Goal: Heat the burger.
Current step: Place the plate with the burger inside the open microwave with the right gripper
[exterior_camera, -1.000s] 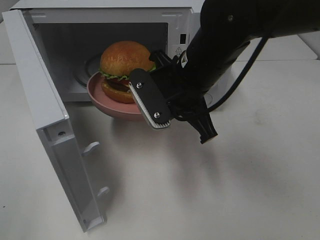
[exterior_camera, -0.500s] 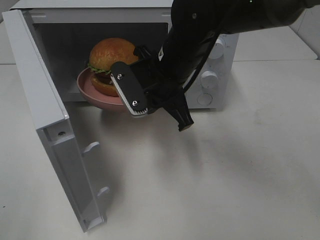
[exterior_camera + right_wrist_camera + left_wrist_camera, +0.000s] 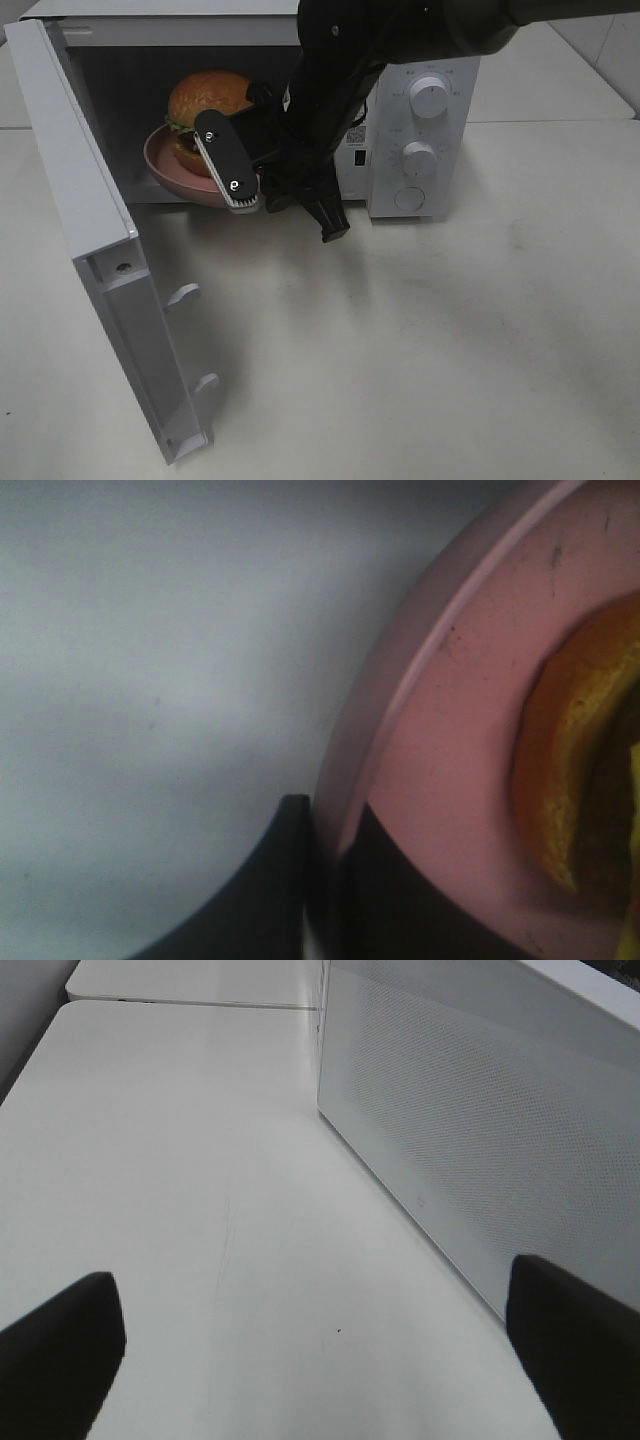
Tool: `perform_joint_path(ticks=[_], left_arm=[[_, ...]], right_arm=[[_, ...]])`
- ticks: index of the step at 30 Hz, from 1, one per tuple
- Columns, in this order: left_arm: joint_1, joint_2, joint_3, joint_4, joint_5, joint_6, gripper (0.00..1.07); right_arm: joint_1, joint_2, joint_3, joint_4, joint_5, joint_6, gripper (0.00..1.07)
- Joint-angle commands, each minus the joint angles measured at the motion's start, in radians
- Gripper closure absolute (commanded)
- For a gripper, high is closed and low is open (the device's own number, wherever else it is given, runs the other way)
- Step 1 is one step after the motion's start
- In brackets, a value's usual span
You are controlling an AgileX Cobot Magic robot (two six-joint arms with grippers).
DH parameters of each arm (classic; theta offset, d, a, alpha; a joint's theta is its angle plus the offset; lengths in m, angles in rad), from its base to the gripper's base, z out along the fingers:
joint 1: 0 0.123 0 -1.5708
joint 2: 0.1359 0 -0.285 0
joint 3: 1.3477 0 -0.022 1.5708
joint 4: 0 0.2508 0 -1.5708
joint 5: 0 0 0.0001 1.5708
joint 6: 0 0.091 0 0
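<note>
The burger (image 3: 205,100), with a tan bun and green filling, sits on a round pink plate (image 3: 165,165) just inside the open microwave (image 3: 425,100). My right gripper (image 3: 228,175) is shut on the plate's near rim and holds it at the cavity mouth. The right wrist view shows the pink plate (image 3: 450,740), the rim pinched between the dark fingers (image 3: 290,880), and a slice of the burger (image 3: 575,770). My left gripper (image 3: 310,1360) is open and empty, over the white table beside the microwave's open door. It is out of the exterior high view.
The microwave door (image 3: 90,230) stands open at the left and juts toward the front. The control panel with two knobs (image 3: 428,95) is right of the cavity. The white table (image 3: 450,350) spreads in front.
My right gripper has carried the plate and burger left and back, from in front of the opening into the microwave cavity.
</note>
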Motion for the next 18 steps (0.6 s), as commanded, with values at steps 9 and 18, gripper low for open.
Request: perform_joint_path(ticks=[9, 18], left_arm=[[-0.003, -0.025, 0.004, 0.001, -0.008, -0.004, 0.09], [-0.003, -0.025, 0.004, 0.001, -0.008, -0.004, 0.09]], right_arm=[[-0.003, 0.097, -0.186, -0.036, -0.006, 0.063, 1.07], [-0.003, 0.183, -0.310, -0.036, 0.004, 0.065, 1.07]])
